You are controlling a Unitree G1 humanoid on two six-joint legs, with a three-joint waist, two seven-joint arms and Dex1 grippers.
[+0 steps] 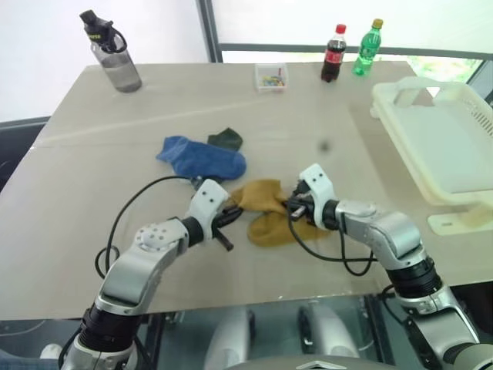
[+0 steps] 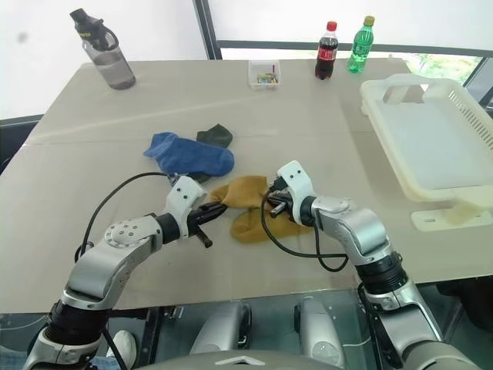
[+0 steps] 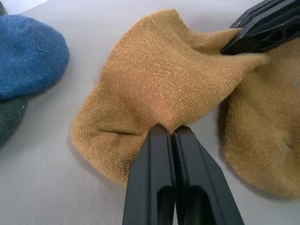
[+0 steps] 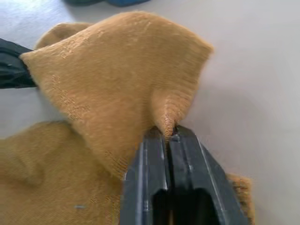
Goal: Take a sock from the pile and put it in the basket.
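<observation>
On the table lies the pile: a blue sock (image 1: 204,158), a dark green sock (image 1: 226,139) and a mustard sock (image 1: 258,196) resting on a second mustard sock (image 4: 42,164). My left gripper (image 3: 172,131) is shut on one edge of the upper mustard sock (image 3: 159,79), pinching a fold. My right gripper (image 4: 168,136) is shut on the opposite edge of the same sock (image 4: 117,70), so the cloth spans between the two grippers, partly lifted. The cream basket (image 1: 431,89) stands at the table's right edge, well apart from both grippers.
A grey water bottle (image 1: 115,54) stands at the far left corner. A small clear box (image 1: 271,77), a cola bottle (image 1: 333,54) and a green bottle (image 1: 367,48) line the far edge. Black cables loop from both wrists over the table.
</observation>
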